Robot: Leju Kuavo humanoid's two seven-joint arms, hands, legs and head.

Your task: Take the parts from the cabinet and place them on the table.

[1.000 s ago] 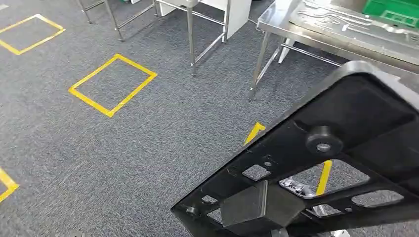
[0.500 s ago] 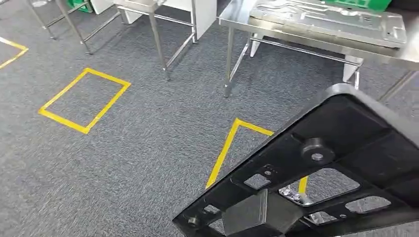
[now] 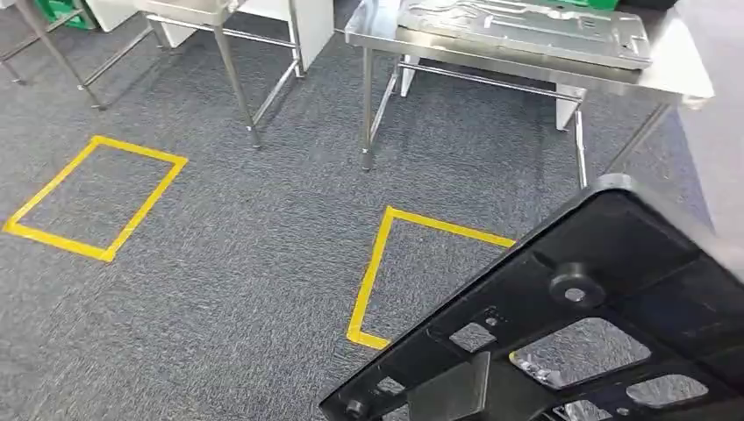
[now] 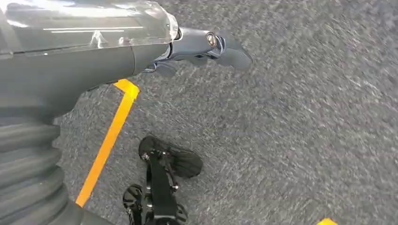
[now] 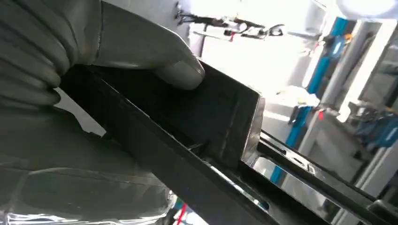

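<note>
- While the right hand [image 5: 117, 51] gripped the black part [image 3: 605, 324], thumb pressed on one face and the rest of the hand under it, the part hung low and tilted in the head view, over grey carpet and well apart from the steel table [image 3: 526, 66].
- Slip risk: hold looked to be at one edge only, and the part was big and flat, so walking sway could pry it loose.
- Left hand [image 4: 206, 47] hung over the carpet, holding nothing; whether its fingers were apart or curled I could not tell. No second support, so a drop would go straight to the floor.
- Collision risk: the part's far corner stuck out ahead and could clip the table edge or a leg on approach.
- Table already carried a grey metal panel [image 3: 526, 31]; setting down on top of it could scrape or slide off.
- Yellow floor marking [image 3: 373, 272] lay ahead; stopping short of it would leave the table out of reach.
</note>
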